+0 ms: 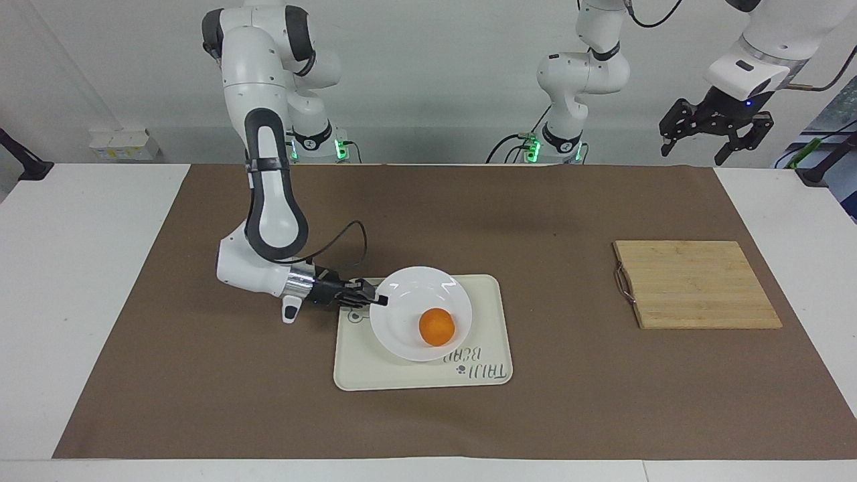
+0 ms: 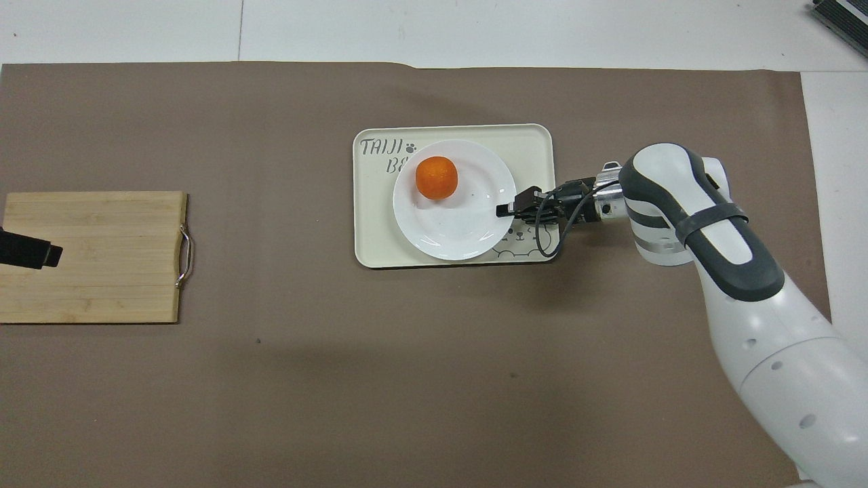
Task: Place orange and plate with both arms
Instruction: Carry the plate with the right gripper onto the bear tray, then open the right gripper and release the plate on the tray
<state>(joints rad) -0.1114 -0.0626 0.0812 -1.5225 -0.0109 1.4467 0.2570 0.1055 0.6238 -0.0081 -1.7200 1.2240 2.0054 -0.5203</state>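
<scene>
The white plate (image 1: pixel 408 294) lies on or just above the cream bear tray (image 1: pixel 415 375), with the orange (image 1: pixel 436 327) in it, on the part farther from the robots. My right gripper (image 1: pixel 380 300) is shut on the plate's rim at the edge toward the right arm's end. In the overhead view the right gripper (image 2: pixel 505 211) grips the plate (image 2: pixel 454 230) beside the bear drawing, and the plate covers part of the tray's lettering. My left gripper (image 1: pixel 715 137) waits, open and empty, raised high at the left arm's end; its tip (image 2: pixel 27 251) shows over the cutting board.
A wooden cutting board (image 1: pixel 696 284) with a metal handle lies toward the left arm's end of the brown mat; it also shows in the overhead view (image 2: pixel 102 257). The tray (image 2: pixel 373 230) lies at the mat's middle.
</scene>
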